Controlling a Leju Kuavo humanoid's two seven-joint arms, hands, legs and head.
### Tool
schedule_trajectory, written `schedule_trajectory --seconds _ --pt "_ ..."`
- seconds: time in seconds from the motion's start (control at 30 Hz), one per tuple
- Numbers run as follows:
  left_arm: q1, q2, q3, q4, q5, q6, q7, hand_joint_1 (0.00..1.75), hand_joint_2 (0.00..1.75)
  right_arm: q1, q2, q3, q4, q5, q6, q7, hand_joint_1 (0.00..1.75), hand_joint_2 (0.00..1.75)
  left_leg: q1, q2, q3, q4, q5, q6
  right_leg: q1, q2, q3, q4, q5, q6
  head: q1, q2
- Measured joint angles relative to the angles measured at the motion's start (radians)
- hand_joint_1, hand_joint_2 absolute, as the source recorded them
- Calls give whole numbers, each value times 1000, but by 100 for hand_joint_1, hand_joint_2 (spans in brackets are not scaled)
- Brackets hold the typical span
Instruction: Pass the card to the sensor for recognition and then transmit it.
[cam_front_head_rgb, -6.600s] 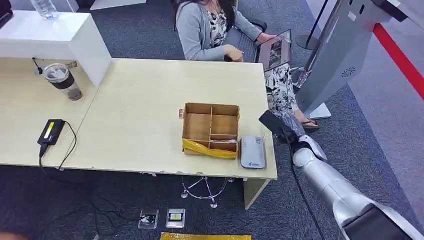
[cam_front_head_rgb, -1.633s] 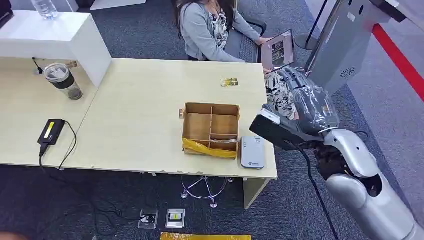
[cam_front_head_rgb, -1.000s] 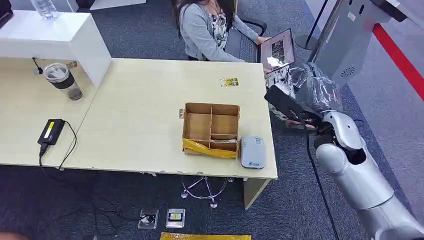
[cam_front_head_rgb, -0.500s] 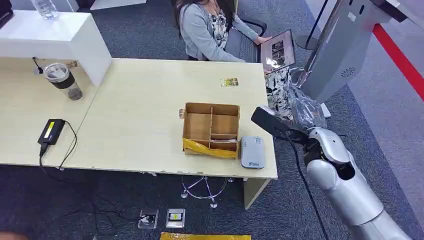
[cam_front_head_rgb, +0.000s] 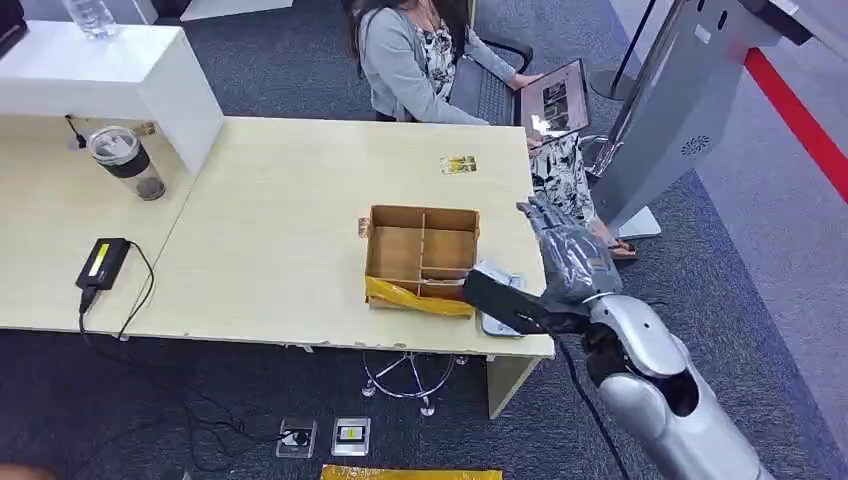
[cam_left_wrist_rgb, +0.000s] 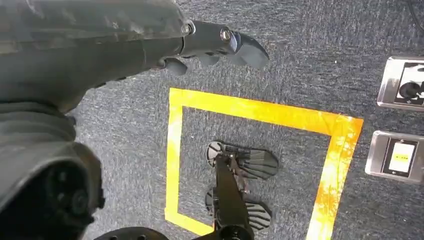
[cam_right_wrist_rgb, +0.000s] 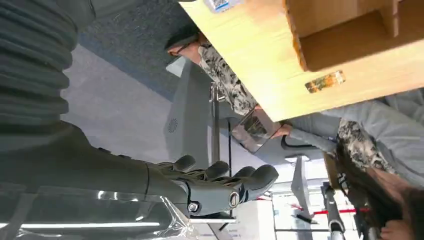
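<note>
Likely light, thin and stiff, that card (cam_front_head_rgb: 458, 164) — slick-faced, flat on the table (cam_front_head_rgb: 270, 230), so hard to get under; best slid to the table's edge and pinched by a long side, or tipped up by one corner. Small rectangle, yellowish print with dark patches, detail too small to read. Lying on the far side of the table near the person (cam_front_head_rgb: 420, 55), well beyond the box (cam_front_head_rgb: 421, 258) and apart from it. Seen from the right wrist as a small mottled strip (cam_right_wrist_rgb: 325, 81) past the box. Sensor (cam_front_head_rgb: 503, 300) just beside the box at the near edge, partly hidden behind the wrist. Right hand (cam_front_head_rgb: 562, 248) empty, fingers stretched out and slightly apart, off the table's right end, nowhere near the card. Left hand (cam_left_wrist_rgb: 210, 47) hanging over the floor, fingers stretched out, holding nothing
</note>
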Motion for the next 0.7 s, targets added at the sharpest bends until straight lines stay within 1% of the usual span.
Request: schedule_trajectory --seconds 0.17,0.27,0.4,0.5,0.7 --pt "-1 0 0 0 0 0 0 0 0 0 33 33 11 33 -10 -3 0 175 0 0 0 0 0 0 0 0 0 0 0 0 0 0" --pt "-1 0 0 0 -1 0 0 0 0 -6 50 41 24 48 -29 -8 0 175 0 0 0 0 0 0 0 0 0 0 0 0 0 0" --pt "-2 -1 0 0 -3 8 0 0 0 -29 77 50 77 72 -67 -24 0 175 0 0 0 0 0 0 0 0 0 0 0 0 1 0" --pt "-2 -3 0 0 -5 11 0 0 0 -47 91 55 108 82 -82 -34 0 175 0 0 0 0 0 0 0 0 0 0 0 0 1 0" --pt "-3 -5 0 0 -8 11 0 0 0 -76 125 66 183 100 -87 -47 0 175 0 0 0 0 0 0 0 0 0 0 0 0 0 0"
